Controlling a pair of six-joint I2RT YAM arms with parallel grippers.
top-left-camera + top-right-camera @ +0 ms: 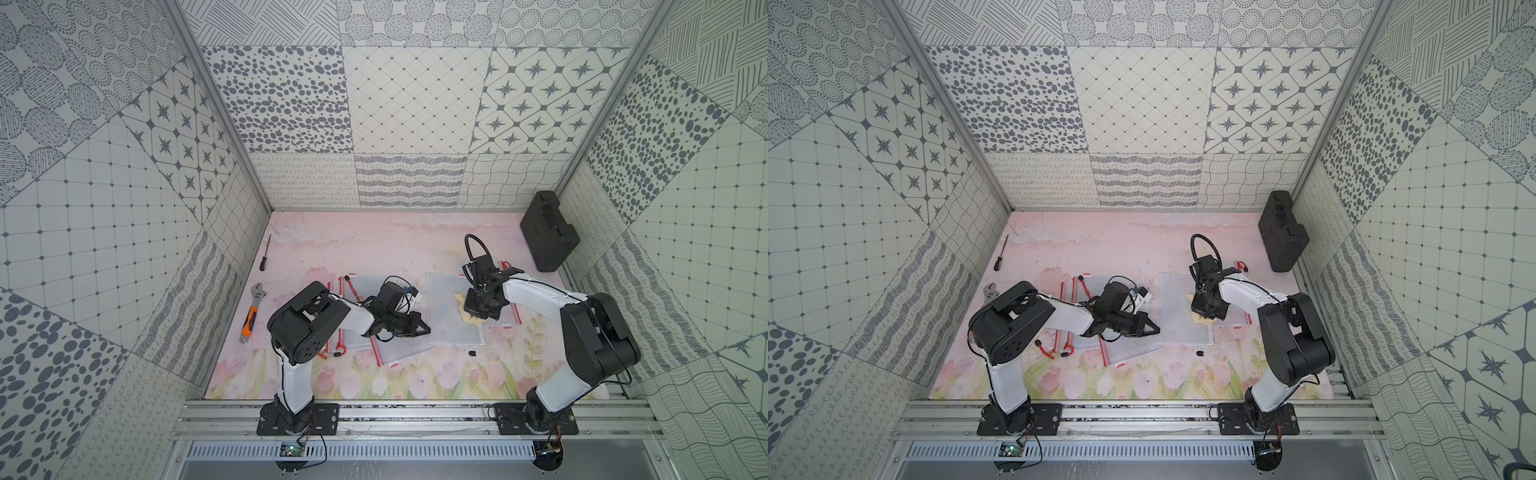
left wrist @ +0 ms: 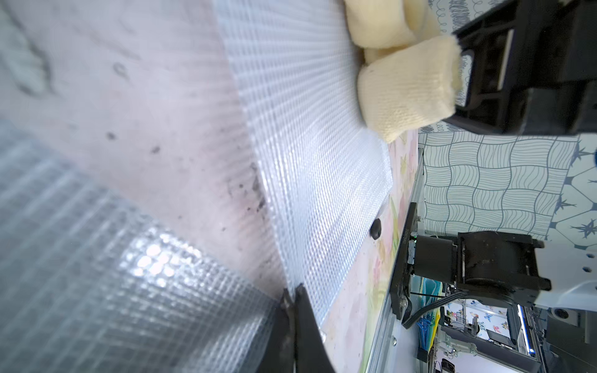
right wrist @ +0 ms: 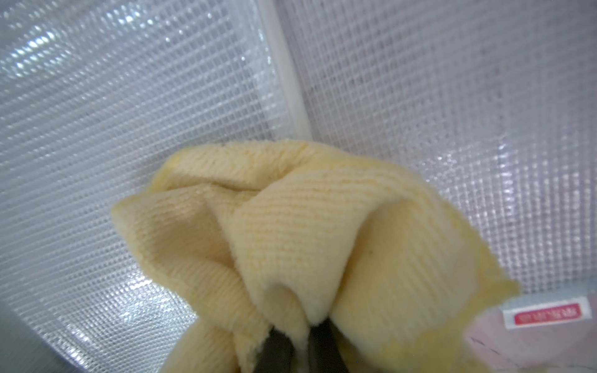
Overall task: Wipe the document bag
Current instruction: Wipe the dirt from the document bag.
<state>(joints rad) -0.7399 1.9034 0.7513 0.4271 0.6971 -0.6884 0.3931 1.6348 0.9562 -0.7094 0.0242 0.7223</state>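
Pink floral mat (image 1: 353, 249), patterned grey-white walls (image 1: 415, 104). Right claw (image 3: 298, 348) grips crumpled yellow cloth (image 3: 323, 226) on translucent mesh document bag (image 1: 446, 316) beneath; left claw (image 2: 292, 300) closed at its edge.

1. Mat (image 1: 374, 245): your floor covering. Pale pink, with painted tulips and leaves along its near edge, and scuffed with dark specks.
2. Back wall (image 1: 415, 124): you will find it behind the mat's far edge. White panels printed in grey with blots, diamond lattice, stars, squiggles and waves.
3. Left wall (image 1: 104, 208) and right wall (image 1: 685, 187): rising from the mat's two side edges, in the same grey-on-white patchwork.
4. Left corner post (image 1: 218, 104) and right corner post (image 1: 606, 104): bare metal, standing at the mat's far corners.
5. Rail (image 1: 415, 411): aluminium, along the mat's near edge, with a slotted grille (image 1: 415, 451) just beyond it.
6. Light: soft and even across your mat, with faint shadows.
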